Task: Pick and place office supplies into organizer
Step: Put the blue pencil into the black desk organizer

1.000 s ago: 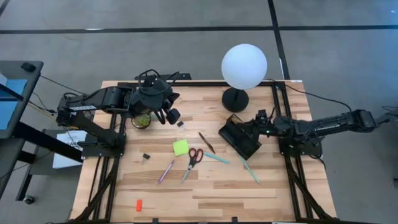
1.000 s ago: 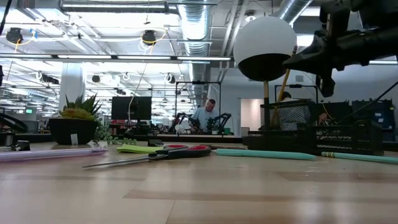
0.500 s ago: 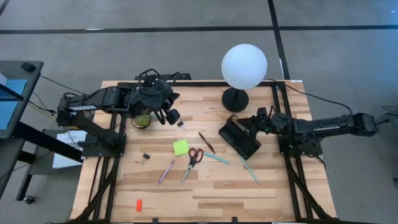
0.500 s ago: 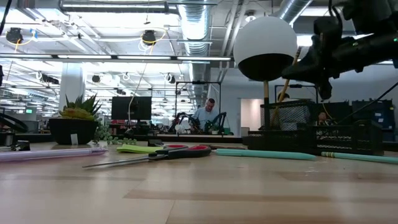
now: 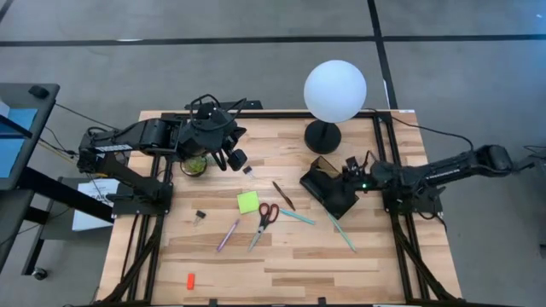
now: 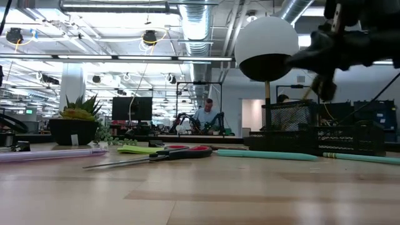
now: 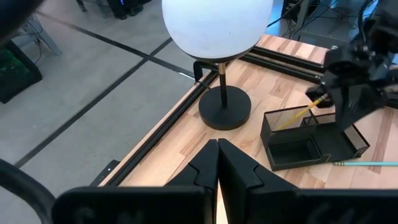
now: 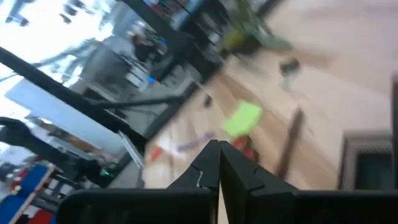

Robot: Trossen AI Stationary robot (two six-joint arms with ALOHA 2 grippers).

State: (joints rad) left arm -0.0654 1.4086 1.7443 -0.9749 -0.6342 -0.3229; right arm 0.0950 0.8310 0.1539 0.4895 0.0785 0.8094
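Note:
The black organizer [image 5: 328, 189] sits at the table's right. My right gripper [image 5: 348, 167] hovers over it, shut on a tan pencil [image 7: 297, 114] that slants down into a compartment. Red-handled scissors [image 5: 264, 220], a lime-green sticky pad [image 5: 247, 202], teal pens [image 5: 297, 217], a purple pen [image 5: 228, 234], a dark pen [image 5: 283, 194], a black clip [image 5: 200, 217] and a red-orange piece [image 5: 190, 280] lie flat on the wood. My left gripper [image 5: 239, 162] waits shut, raised near the potted plant [image 5: 195, 165]. My right gripper holds the tan pencil by its upper end [image 7: 318, 99], seen from afar in the left wrist view. The pencil slants down from the fingers, and its lower end [image 7: 278, 127] is inside the organizer's compartment. Its own wrist view does not show the pencil.
The white globe lamp [image 5: 334, 91] stands on its round black base [image 5: 322, 136] just beyond the organizer. The loose supplies lie across the table's middle. Bare wood shows along the near edge [image 5: 281, 286]. People sit at desks in the room behind.
The right gripper has shifted a little toward the table's near edge over the organizer and tipped, still moving. The pencil in it has gone lower into the compartment.

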